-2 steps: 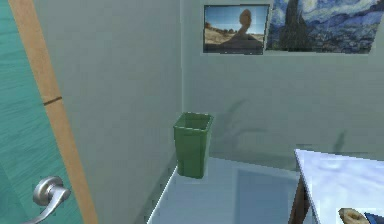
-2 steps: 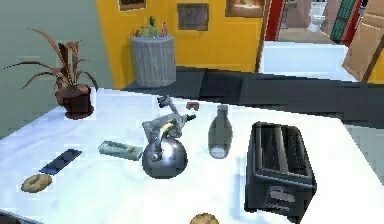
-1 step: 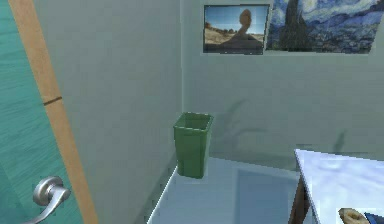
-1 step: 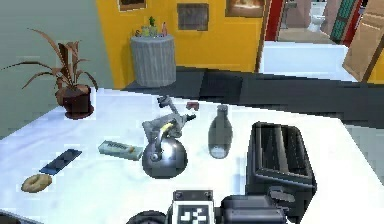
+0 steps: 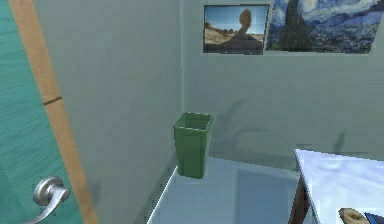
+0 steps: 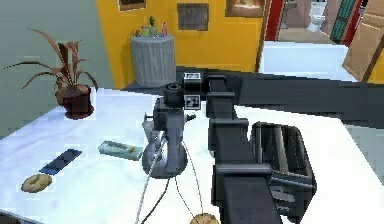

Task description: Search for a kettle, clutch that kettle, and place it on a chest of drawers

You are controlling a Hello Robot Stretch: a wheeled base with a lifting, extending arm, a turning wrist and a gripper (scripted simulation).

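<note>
Ahead, a teal door (image 5: 20, 100) with a lever handle (image 5: 45, 195) stands at the left. Next come a green bin (image 5: 192, 143) in the corner, a rock-arch picture (image 5: 236, 28) on the wall, and a marble tabletop (image 5: 335, 175) at the right. Out to my arm's side, a white table (image 6: 60, 135) carries a potted plant (image 6: 68, 72), a remote (image 6: 120, 150) and the grey kettle (image 6: 163, 158) at the middle. My claw (image 6: 166, 130) is at the kettle, which stands on the tabletop, so I cannot tell whether I hold it. A black toaster (image 6: 283, 155) sits right of my arm (image 6: 235, 150).
</note>
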